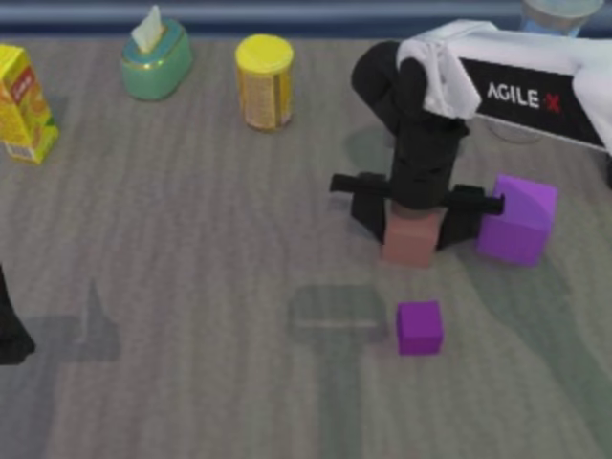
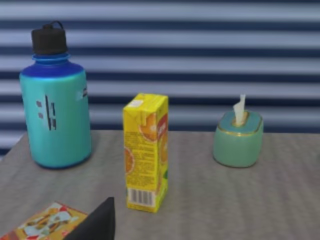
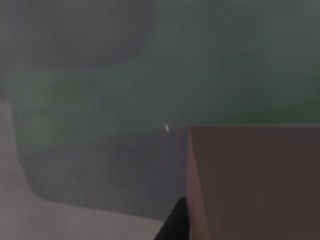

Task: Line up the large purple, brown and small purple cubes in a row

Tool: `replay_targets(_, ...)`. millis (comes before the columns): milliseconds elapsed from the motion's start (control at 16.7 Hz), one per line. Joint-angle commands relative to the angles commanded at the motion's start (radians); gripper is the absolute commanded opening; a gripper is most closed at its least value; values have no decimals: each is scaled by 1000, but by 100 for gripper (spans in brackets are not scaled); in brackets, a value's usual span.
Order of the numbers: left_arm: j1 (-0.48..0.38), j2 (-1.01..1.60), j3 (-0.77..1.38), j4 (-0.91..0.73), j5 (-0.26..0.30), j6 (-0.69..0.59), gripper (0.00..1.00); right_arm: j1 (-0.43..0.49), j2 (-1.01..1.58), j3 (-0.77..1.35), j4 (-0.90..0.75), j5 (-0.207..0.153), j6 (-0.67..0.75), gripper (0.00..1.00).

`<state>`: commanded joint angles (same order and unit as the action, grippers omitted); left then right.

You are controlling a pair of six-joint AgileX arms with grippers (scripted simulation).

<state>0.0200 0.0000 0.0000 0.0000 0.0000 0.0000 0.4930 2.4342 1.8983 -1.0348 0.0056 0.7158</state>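
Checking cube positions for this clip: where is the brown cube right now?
In the top view the brown cube sits right of table centre, directly under the right gripper, with the large purple cube to its right and the small purple cube nearer the bottom edge.

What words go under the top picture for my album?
Right hand sits over the brown cube, between the large purple cube and small purple cube.

The right arm [image 1: 516,81] has a white shell with a black panel where "AGILE X" is printed in white letters; the X looks red. Its wrist is black and rounded, and the right gripper [image 1: 413,208] below is black, with flat side parts. The left arm [image 1: 10,330] shows only a black edge, perhaps its gripper.
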Motion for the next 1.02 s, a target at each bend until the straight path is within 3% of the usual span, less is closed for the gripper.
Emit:
replay_targets(240, 0, 0, 0, 0, 0, 0, 100, 0, 0, 0, 0, 0, 0, 2)
replay_targets(300, 0, 0, 0, 0, 0, 0, 100, 0, 0, 0, 0, 0, 0, 0)
replay_targets(1020, 0, 0, 0, 0, 0, 0, 100, -1, -32, 54, -75, 10, -5, 0)
